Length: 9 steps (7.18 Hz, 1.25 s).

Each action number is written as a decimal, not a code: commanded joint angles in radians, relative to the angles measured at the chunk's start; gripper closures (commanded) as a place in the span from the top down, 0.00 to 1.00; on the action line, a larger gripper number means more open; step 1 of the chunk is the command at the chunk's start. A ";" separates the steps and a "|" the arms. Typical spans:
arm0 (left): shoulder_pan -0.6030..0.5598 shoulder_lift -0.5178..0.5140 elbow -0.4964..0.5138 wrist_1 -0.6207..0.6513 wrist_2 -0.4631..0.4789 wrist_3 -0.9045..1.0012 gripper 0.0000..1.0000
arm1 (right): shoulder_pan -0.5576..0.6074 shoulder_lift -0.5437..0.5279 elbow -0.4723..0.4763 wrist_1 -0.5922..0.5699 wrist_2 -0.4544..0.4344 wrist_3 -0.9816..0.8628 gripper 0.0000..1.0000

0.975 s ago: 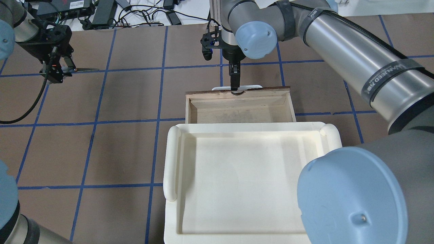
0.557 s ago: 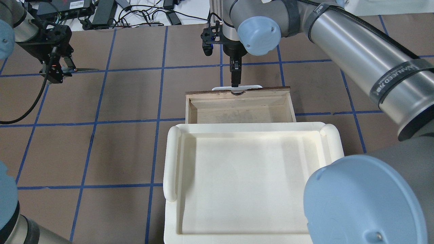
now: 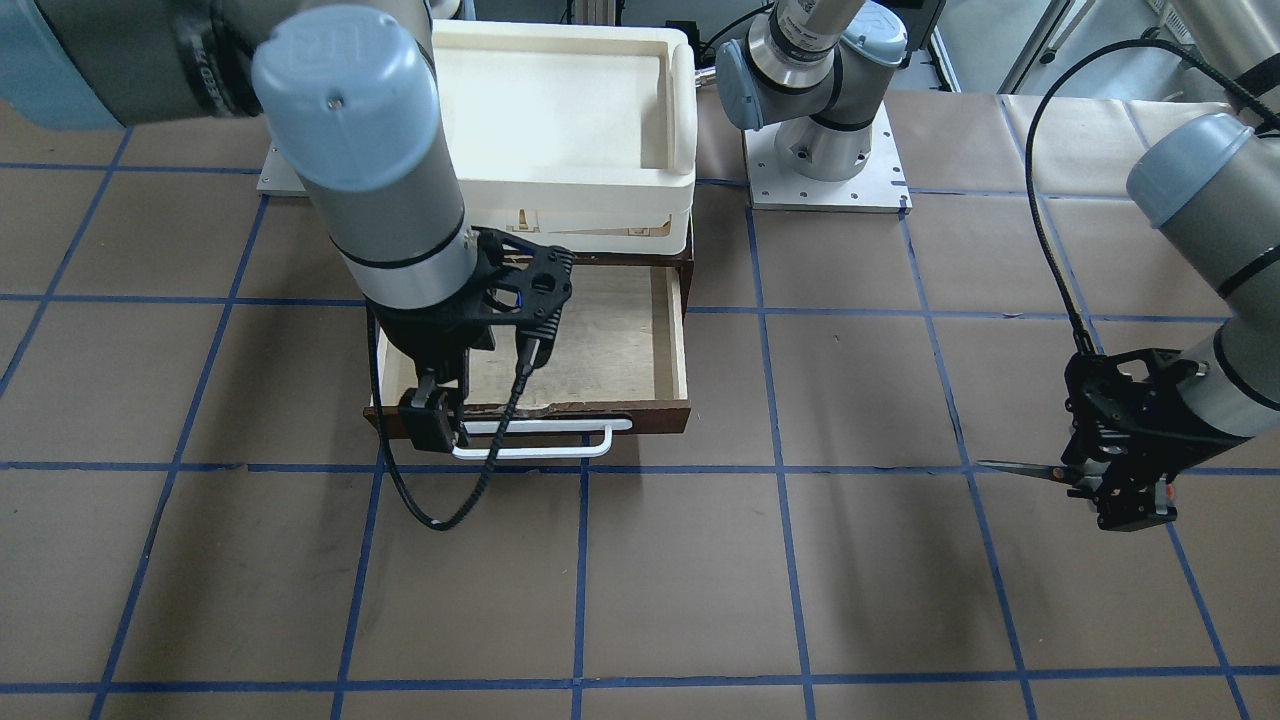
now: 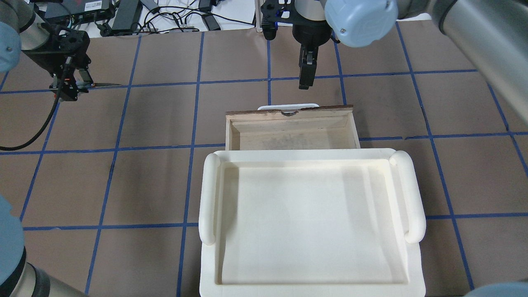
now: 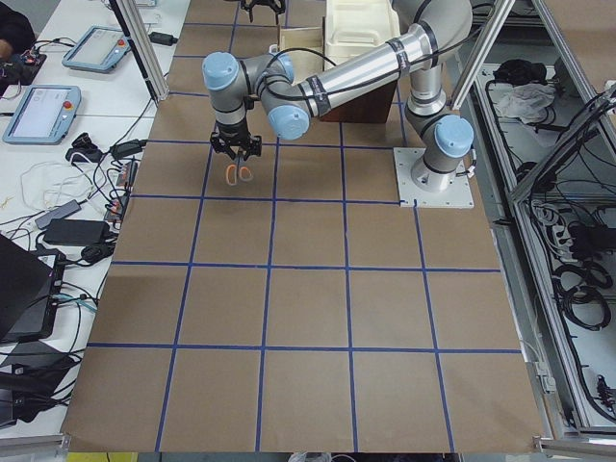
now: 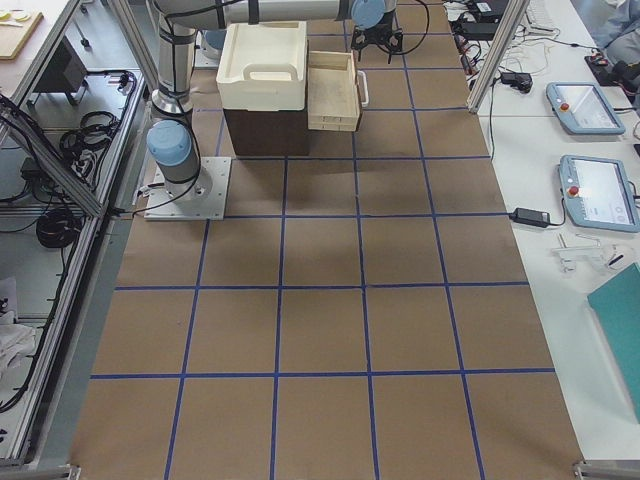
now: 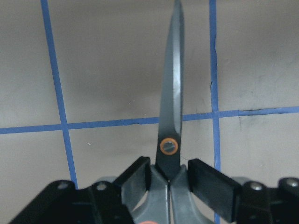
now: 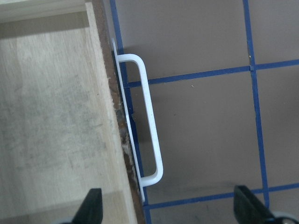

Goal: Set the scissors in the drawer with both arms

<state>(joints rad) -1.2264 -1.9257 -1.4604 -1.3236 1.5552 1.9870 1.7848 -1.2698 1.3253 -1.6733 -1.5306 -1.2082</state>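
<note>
Black fingers [image 7: 212, 182] of the left gripper [image 7: 169, 175] clench the scissors [image 7: 171, 84], well apart from the drawer [image 4: 229, 132]. The right gripper [image 8: 169, 210] hangs spread near the handle [image 8: 152, 121]. The drawer stands open, so I think transport is next: bring the scissors over it. One scissors, one drawer, two grippers.
</note>
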 commanded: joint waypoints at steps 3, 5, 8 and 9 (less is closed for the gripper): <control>-0.253 0.033 -0.008 -0.034 0.077 -0.169 0.00 | -0.077 -0.224 0.147 0.023 -0.006 0.148 1.00; -0.355 0.062 -0.040 -0.034 0.066 -0.212 0.00 | -0.084 -0.240 0.155 0.026 -0.005 0.340 1.00; -0.481 0.091 -0.066 -0.034 0.054 -0.284 0.00 | -0.090 -0.243 0.158 0.037 -0.008 0.542 1.00; -0.528 0.096 -0.067 -0.034 0.045 -0.333 0.00 | -0.093 -0.243 0.158 0.038 -0.007 0.628 1.00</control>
<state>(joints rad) -1.6992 -1.8381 -1.5229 -1.3575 1.6093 1.7018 1.6957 -1.5118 1.4826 -1.6377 -1.5376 -0.6769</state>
